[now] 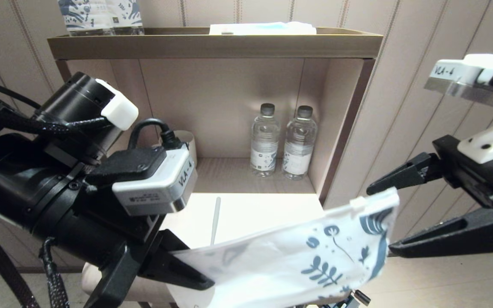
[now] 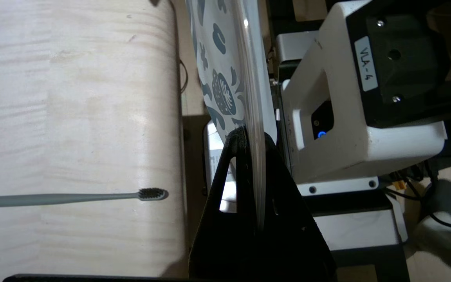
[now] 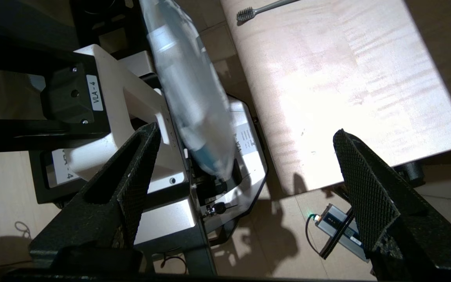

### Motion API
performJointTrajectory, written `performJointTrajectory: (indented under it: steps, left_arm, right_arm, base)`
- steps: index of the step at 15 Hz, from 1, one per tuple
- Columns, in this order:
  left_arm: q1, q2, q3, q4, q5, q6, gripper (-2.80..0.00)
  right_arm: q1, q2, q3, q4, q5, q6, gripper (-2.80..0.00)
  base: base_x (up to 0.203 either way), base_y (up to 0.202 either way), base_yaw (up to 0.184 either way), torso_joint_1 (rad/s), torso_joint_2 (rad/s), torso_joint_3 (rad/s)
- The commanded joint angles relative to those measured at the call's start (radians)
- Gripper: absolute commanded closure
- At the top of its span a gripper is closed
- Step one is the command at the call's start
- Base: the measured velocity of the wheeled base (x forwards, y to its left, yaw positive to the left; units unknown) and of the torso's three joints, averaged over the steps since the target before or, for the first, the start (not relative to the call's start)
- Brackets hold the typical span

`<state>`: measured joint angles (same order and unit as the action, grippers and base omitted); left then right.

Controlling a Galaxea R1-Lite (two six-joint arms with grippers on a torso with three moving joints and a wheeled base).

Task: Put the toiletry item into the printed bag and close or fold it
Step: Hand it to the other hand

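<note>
The left gripper [image 1: 167,267], black-fingered and low at the near left of the head view, has its jaws clamped on one end of the flat white pouch printed with blue leaves and flowers [image 1: 298,261]; the left wrist view shows the pouch's edge [image 2: 249,98] pinched tight between the two black fingers [image 2: 233,184]; from there the pouch hangs in the air out toward the right, above the near edge of the pale wooden table [image 1: 246,214], its printed end and zip-style top edge pointing toward the other arm.

The right gripper [image 1: 383,218] sits at the right of the head view, level with the pouch's printed end; its jaws stand wide apart and hold nothing (the right wrist view shows both textured fingers [image 3: 135,184] clear of the pouch [image 3: 190,98], which hangs between and beyond them); the upper fingertip lies just beside the pouch's top corner, and whether it touches cannot be told.

The long thin pale grey toothbrush with a small dark bristle head [image 2: 73,198] lies flat on the table, outside the pouch and apart from both grippers; in the head view its handle [image 1: 215,220] shows behind the pouch's upper edge.

At the back, a brown open shelf unit [image 1: 212,45] holds two clear plastic water bottles [image 1: 283,143] standing side by side.
</note>
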<state>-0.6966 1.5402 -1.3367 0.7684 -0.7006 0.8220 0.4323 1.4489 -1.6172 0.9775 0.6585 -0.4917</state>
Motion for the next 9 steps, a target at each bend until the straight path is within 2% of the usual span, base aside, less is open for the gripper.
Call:
performJointTrajectory:
  steps: [1,4,6,9]
  left_arm:
    - [-0.026,-0.019,0.025,0.016,-0.004,0.022,0.00]
    - [-0.050,-0.009,0.029,0.076,-0.004,0.069,0.00]
    - [-0.049,0.001,0.028,0.072,-0.002,0.071,0.00]
    - [-0.049,0.003,0.028,0.068,-0.002,0.080,0.00]
  right_arm:
    - [0.019,0.018,0.005,0.003,0.004,-0.007,-2.80]
    - [0.057,0.034,-0.003,0.003,0.020,-0.011,-2.80]
    - [0.075,0.032,0.028,0.004,0.068,-0.021,-2.80]
    - [0.113,0.030,0.083,0.002,0.084,-0.022,-2.80]
  base:
    - [0.000,0.000,0.000,0.000,0.00,0.000]
    - [0.000,0.000,0.000,0.000,0.00,0.000]
    - [0.000,0.000,0.000,0.000,0.00,0.000]
    - [0.000,0.000,0.000,0.000,0.00,0.000]
